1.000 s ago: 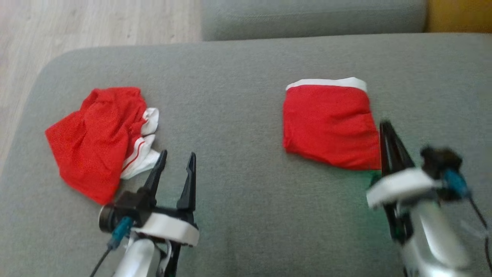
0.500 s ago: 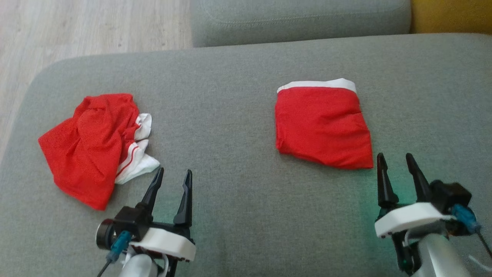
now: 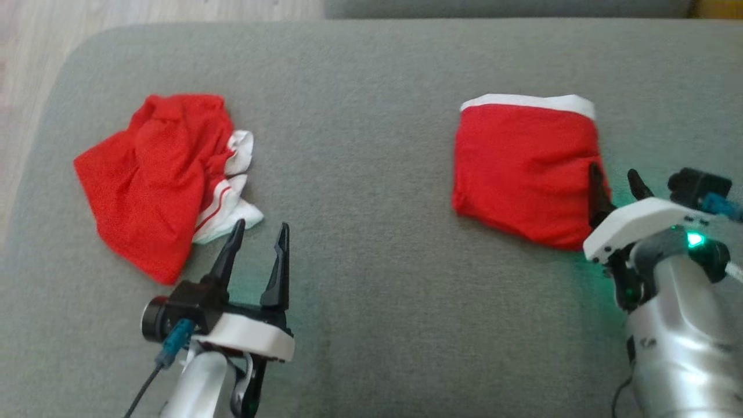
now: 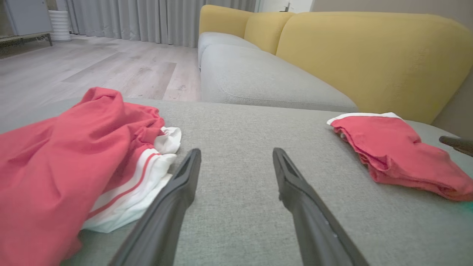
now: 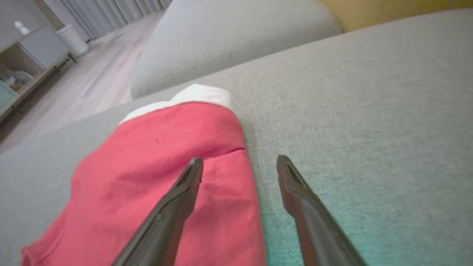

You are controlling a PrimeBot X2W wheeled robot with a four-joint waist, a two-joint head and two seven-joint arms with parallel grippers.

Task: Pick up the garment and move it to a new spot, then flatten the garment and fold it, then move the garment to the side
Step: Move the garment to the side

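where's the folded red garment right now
Head view: the folded red fabric garment with a white band lies on the grey fabric cushion's right side, the right arm's open jaws over its right edge.

right tool — pinched shut a second ago, now spread open | position — backed off the folded red garment, now returned, one finger over its right edge
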